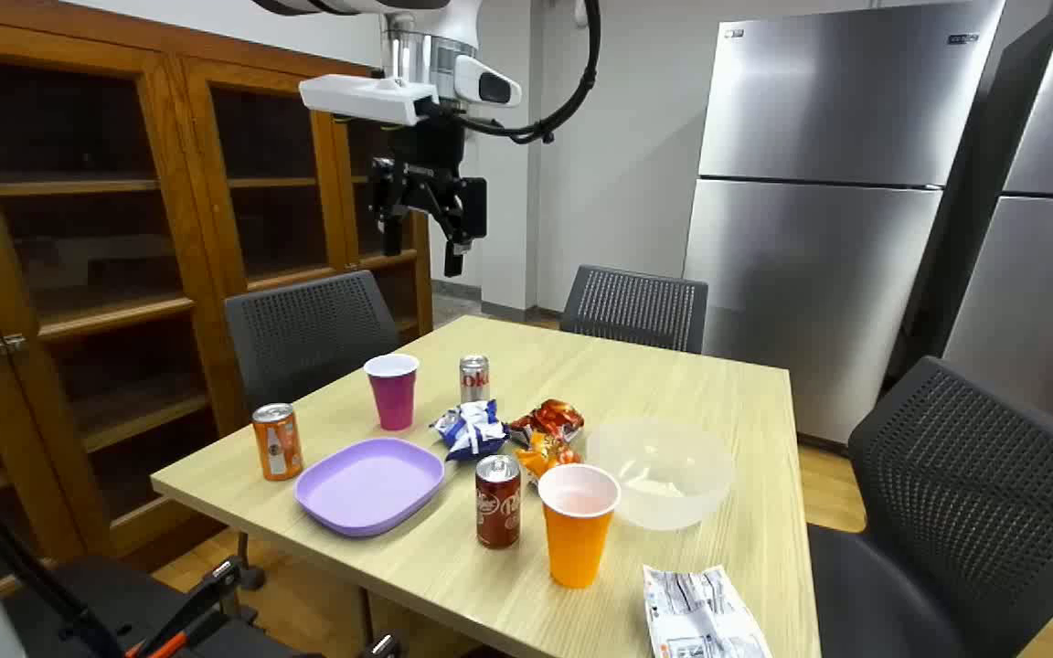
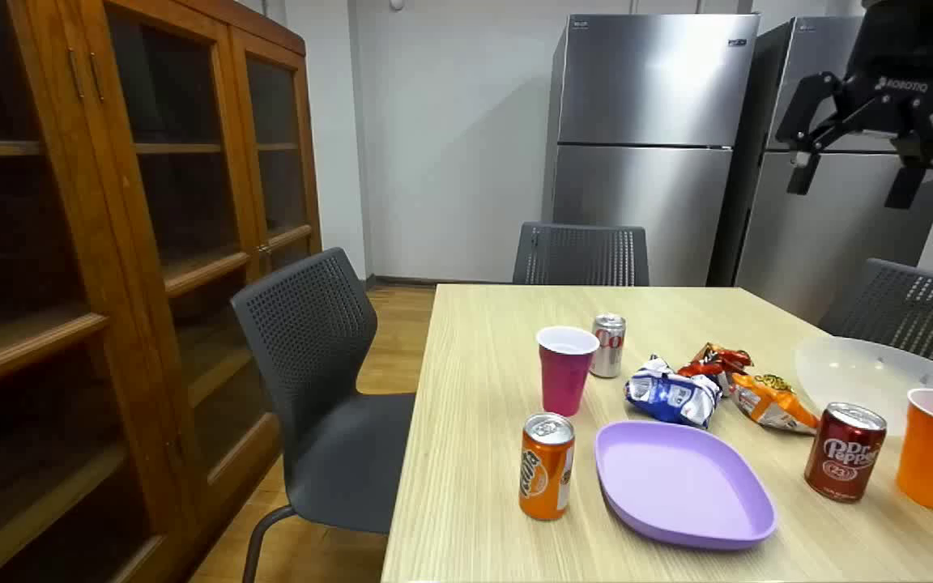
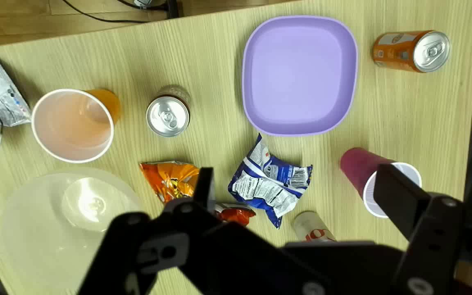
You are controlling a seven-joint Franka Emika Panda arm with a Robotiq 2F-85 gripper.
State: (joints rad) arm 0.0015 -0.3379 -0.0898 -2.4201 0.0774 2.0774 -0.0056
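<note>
Hovering well above the table (image 1: 654, 379), the gripper (image 2: 854, 186) has its fingers spread with nothing between them: released. Both exterior views show it in mid-air.

Wrist view, looking down, differs: the blue snack bag (image 3: 271, 184) appears in the gap between the fingers, and one fingertip covers part of the magenta cup (image 3: 359, 168). Overlap of sight lines only; both exterior views put bag and cup on the table, well below.

Labels: "Dr Pepper" on the dark red can (image 2: 843, 461) and "Fanta" on the orange can (image 2: 547, 474) read in an exterior view; from the wrist, the dark red can is mostly silver lid. The silvery packet (image 1: 705, 617) is in an exterior view and at the edge of the wrist view. The refrigerators (image 1: 819, 274): both exterior views, outside the wrist frame.

Position: blue snack bag lying on the table between the purple plate (image 3: 299, 78) and the silver can (image 2: 608, 348), with the red snack bag (image 1: 552, 419) just beside it. Whether a corner touches the plate, cannot tell.

Appearance: crumpled, deep blue with white. Wrist view gives white panels of small print, a barcode near one end and jagged, flared edges. Exterior views give a puffed, creased shape.
</note>
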